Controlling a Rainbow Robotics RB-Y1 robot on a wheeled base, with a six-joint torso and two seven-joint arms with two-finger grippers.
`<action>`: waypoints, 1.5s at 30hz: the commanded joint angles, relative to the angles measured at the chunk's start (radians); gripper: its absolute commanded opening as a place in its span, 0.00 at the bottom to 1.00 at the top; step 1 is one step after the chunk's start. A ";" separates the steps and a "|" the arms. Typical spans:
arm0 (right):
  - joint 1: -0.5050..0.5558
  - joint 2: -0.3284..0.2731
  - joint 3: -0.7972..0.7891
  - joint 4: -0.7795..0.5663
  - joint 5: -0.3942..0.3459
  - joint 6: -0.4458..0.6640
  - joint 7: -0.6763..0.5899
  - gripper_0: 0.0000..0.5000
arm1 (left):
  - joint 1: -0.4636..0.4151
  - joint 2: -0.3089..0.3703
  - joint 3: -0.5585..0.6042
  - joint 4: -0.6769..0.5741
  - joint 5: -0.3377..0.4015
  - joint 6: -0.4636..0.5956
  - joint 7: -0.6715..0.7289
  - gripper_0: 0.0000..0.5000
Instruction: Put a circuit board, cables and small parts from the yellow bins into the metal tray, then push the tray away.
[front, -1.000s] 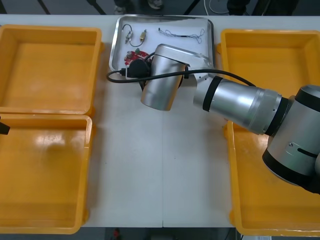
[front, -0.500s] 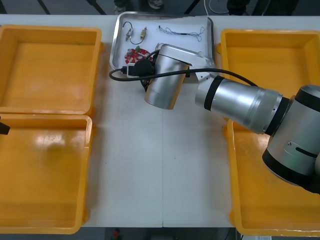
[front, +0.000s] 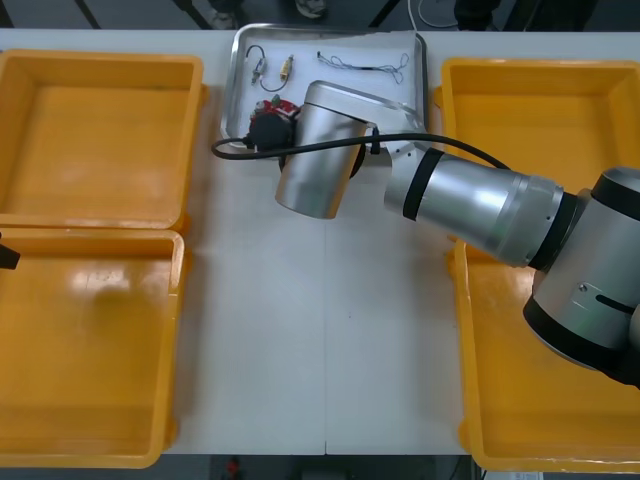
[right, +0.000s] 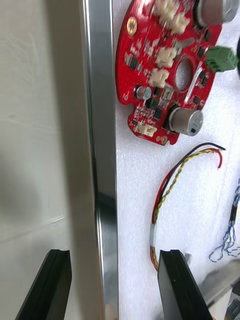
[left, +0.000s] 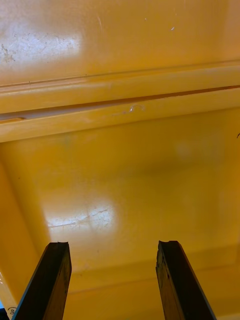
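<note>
The metal tray (front: 228, 100) lies at the far middle of the table (front: 320, 330), between the yellow bins, and holds a round red circuit board (right: 167, 70), a red and yellow cable (right: 170, 195) and a blue and white cable (right: 227, 240). The right gripper (right: 116, 255) hangs over the tray's near rim (right: 100, 125) with its fingers wide apart and nothing between them but that rim: one finger stands outside over the table, the other inside over the white lining, just beside the end of the red and yellow cable. The tray looks like thin, stiff sheet metal, light even when loaded, so it should slide readily on the smooth table. The rim is the natural place to bear on, low down and near its middle, since an off-centre push would likely swivel it. The loose contents are light and may shift or catch on the inner finger. The left gripper (left: 115, 250) waits open and empty over a yellow bin (left: 120, 165)
</note>
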 joint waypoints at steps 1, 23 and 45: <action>0.010 0.019 -0.110 -0.168 0.012 0.116 0.009 1.00 | 0.015 0.023 0.029 -0.027 -0.004 0.006 0.015 1.00; 0.390 -0.027 -0.435 -0.875 0.005 0.696 -0.342 1.00 | 0.015 0.023 0.029 -0.027 -0.004 0.006 0.015 1.00; 0.829 -0.272 -0.964 -1.252 -0.301 0.696 -0.756 1.00 | 0.015 0.023 0.029 -0.027 -0.004 0.006 0.015 1.00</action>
